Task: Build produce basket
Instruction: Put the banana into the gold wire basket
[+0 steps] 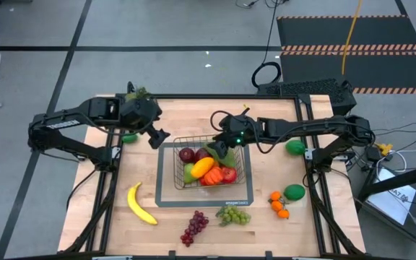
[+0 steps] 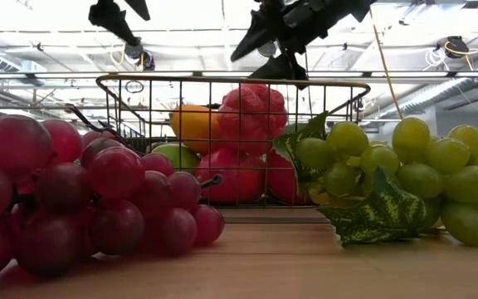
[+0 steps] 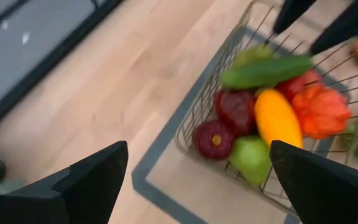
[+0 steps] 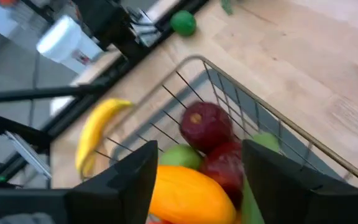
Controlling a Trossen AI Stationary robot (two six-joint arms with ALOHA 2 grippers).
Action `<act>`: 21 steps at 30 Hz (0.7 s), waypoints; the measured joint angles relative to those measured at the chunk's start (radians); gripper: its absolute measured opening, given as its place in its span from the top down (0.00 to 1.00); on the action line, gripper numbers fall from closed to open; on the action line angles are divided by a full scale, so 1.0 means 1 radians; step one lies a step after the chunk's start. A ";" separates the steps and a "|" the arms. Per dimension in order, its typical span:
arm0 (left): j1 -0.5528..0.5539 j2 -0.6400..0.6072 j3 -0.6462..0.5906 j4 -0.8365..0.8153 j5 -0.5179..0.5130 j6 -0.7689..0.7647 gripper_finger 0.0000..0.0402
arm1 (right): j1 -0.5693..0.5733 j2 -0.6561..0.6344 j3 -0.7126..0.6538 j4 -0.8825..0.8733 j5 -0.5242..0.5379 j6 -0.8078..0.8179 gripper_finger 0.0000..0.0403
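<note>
The wire basket [image 1: 166,167] stands mid-table on its dark base and holds a yellow-orange fruit [image 1: 203,167], dark red apples [image 3: 235,109], a green pear [image 3: 252,157], red fruit [image 3: 321,111] and a cucumber [image 3: 266,70]. My right gripper [image 1: 219,149] hangs open just above the basket's far right part, its fingers [image 3: 289,14] over the cucumber. My left gripper [image 1: 159,137] is open above the bare wood off the basket's far left corner. On the wood lie a banana [image 1: 141,206], red grapes [image 1: 193,227], green grapes [image 1: 233,215] and oranges [image 1: 279,204].
Two green balls [image 1: 295,146] [image 1: 295,191] lie at the table's right side, and another green fruit [image 1: 129,137] sits under the left arm. More green produce [image 1: 137,92] is at the far left corner. Bare wood shows left of the basket.
</note>
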 joint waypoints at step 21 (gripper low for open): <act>-0.311 0.000 -0.369 -0.009 0.300 -1.127 0.02 | -0.115 -0.323 0.000 -0.066 -0.127 -0.260 0.39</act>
